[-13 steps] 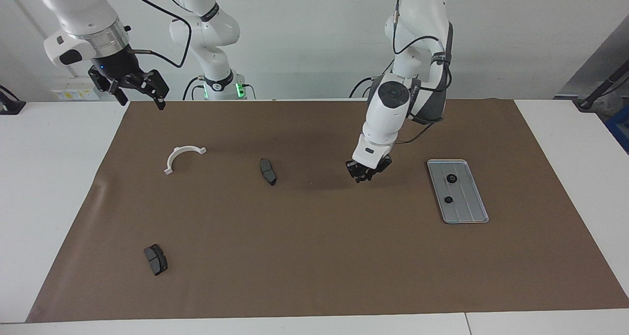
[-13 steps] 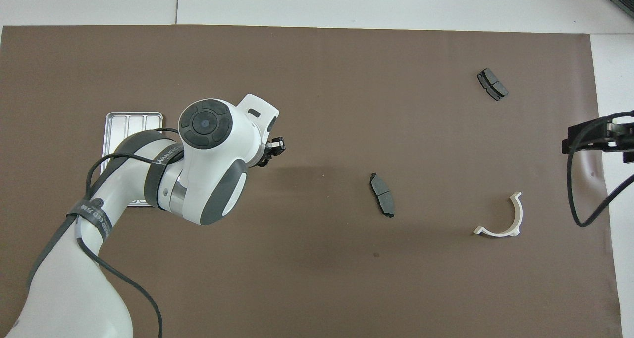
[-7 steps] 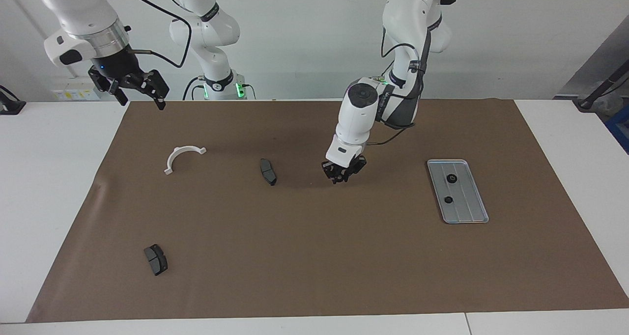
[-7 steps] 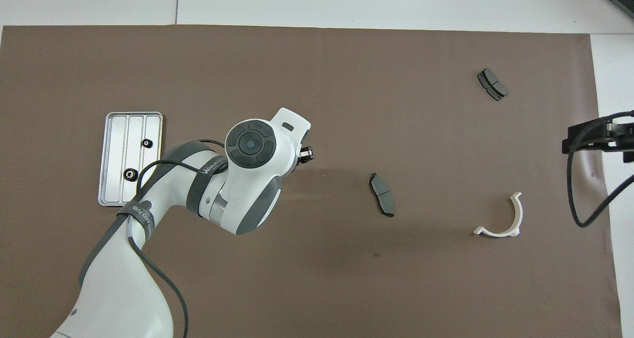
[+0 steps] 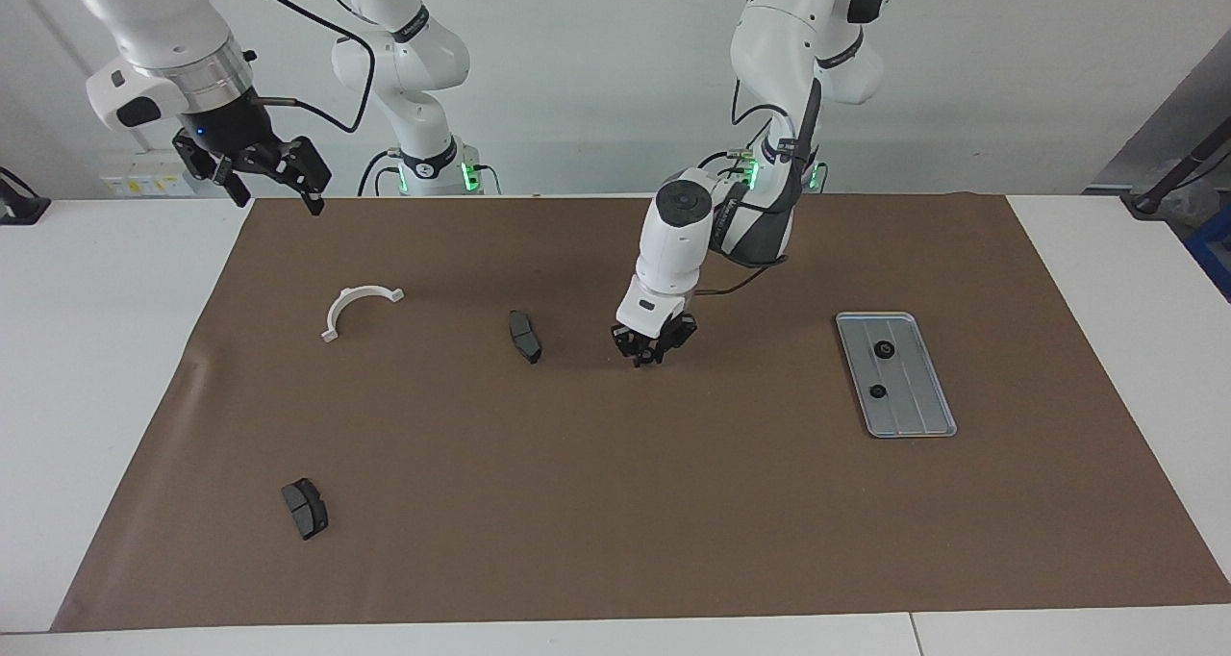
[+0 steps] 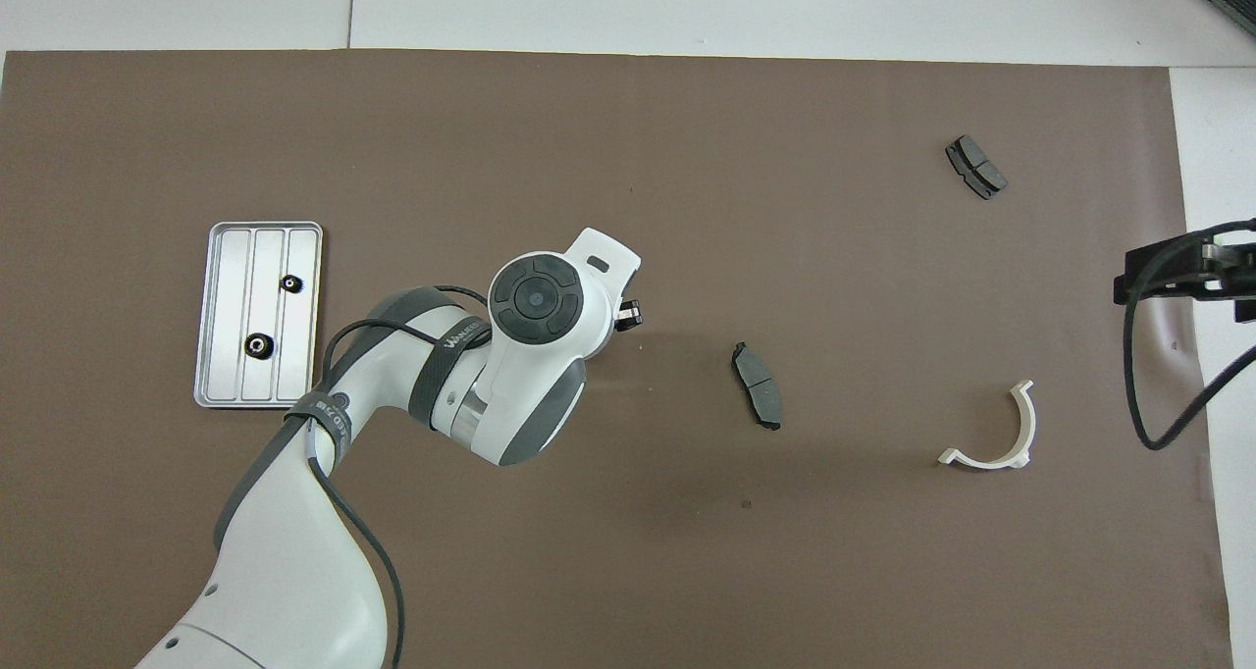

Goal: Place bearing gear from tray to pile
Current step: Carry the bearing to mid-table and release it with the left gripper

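Over the last second the left gripper [image 5: 654, 348] has swung away from the flat, ridged silver-grey metal tray [image 5: 938, 411], which lies at three o'clock on the brown-covered surface [image 5: 615, 502], and now hangs low near the centre. The nearer dark grey brake pad [image 5: 525, 336] lies at its nine o'clock in the facing view. Whether its jaws pinch a gear I cannot tell, though the move suggests a delivery toward the pile, and two small black round gears [image 5: 883, 350] remain in the tray. The right gripper [image 5: 255, 165] waits at ten o'clock with jaws spread, off to the side of the white semicircular bracket [image 5: 358, 308].
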### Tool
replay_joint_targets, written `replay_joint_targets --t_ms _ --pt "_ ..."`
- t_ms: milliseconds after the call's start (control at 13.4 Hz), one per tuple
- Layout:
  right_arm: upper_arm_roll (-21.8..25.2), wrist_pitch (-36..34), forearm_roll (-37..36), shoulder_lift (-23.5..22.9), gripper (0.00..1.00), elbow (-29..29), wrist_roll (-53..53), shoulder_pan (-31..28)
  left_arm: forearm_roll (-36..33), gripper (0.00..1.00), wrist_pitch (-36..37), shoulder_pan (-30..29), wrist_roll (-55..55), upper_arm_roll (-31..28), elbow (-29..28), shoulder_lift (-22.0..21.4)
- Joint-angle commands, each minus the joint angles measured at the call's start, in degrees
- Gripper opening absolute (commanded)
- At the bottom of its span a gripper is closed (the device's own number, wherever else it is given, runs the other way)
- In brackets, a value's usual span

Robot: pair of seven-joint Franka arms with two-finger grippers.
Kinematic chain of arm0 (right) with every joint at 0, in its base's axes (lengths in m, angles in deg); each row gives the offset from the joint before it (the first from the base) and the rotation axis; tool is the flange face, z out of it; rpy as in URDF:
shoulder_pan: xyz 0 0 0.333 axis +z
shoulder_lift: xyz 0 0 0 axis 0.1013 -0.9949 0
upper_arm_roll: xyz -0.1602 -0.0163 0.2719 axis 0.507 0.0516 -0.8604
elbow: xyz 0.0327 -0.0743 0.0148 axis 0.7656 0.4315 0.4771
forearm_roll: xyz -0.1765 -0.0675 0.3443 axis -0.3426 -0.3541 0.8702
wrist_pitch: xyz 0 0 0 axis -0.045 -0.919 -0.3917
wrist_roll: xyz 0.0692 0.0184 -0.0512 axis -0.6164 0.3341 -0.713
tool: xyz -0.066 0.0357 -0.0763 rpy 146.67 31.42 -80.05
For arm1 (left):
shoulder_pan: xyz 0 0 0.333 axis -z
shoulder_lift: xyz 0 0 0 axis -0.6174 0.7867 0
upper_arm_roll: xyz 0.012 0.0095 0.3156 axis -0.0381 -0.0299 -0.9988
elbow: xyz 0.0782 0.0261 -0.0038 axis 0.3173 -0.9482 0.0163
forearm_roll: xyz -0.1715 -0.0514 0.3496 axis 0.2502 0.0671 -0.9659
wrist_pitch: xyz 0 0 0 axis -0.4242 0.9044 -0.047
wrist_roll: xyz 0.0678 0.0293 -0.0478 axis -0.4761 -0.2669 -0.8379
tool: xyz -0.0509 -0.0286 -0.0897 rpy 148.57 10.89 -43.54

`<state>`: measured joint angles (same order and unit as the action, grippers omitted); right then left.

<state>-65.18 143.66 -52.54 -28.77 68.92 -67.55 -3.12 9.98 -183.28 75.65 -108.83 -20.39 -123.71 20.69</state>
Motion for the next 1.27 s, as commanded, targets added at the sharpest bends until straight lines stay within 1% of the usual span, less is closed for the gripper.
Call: replay_joint_targets --t_ms 0,149,224,299,373,523,598,672,747,1046,1195 --pt "-0.27 -0.68 1.49 1.56 1.00 1.68 -1.88 -0.67 -0.57 0.20 -1.85 0.62 -0.62 -1.01 -0.50 0.88" --pt "-0.44 -0.42 1.49 1.64 1.00 1.68 -1.80 -0.67 -0.66 0.64 -1.33 0.53 -0.62 -1.19 -0.33 0.88" --pt "-0.44 -0.42 1.58 1.64 1.00 1.68 -1.88 -0.67 -0.66 0.72 -1.06 0.62 -0.53 -1.19 0.02 0.88" --pt "-0.44 -0.25 1.58 1.56 1.00 1.68 -1.80 -0.76 -0.66 0.76 -0.62 0.54 -0.53 -1.28 0.46 0.88" --pt "-0.44 -0.25 1.50 1.64 1.00 1.68 -1.62 -0.67 -0.66 0.79 0.69 0.45 -0.53 -1.36 1.42 0.88" --pt "-0.44 -0.07 1.58 1.56 1.00 1.68 -1.80 -1.28 -0.75 0.79 7.87 -0.69 -0.01 -1.45 7.02 1.58" --pt "-0.36 -0.07 1.50 1.56 1.00 1.68 -1.88 -1.20 -1.88 0.79 10.60 -2.09 0.26 -1.45 9.58 2.54" --pt "-0.44 -0.16 1.49 1.64 1.00 1.68 -1.97 -0.85 -4.16 0.79 11.33 -3.67 1.30 -1.45 10.30 2.64" --pt "-0.44 -0.07 1.58 1.64 1.00 1.68 -2.06 -0.67 -4.44 0.79 11.42 -5.51 3.75 -1.36 10.31 2.55" --pt "-0.44 1.33 1.58 1.56 1.00 1.77 -1.88 -0.67 -4.09 0.79 14.05 -14.48 20.44 -1.19 9.26 0.80" --pt "-0.53 1.42 1.67 1.64 1.00 2.29 -2.06 -0.58 -4.00 0.79 14.15 -19.74 30.79 -1.19 6.46 -0.87"
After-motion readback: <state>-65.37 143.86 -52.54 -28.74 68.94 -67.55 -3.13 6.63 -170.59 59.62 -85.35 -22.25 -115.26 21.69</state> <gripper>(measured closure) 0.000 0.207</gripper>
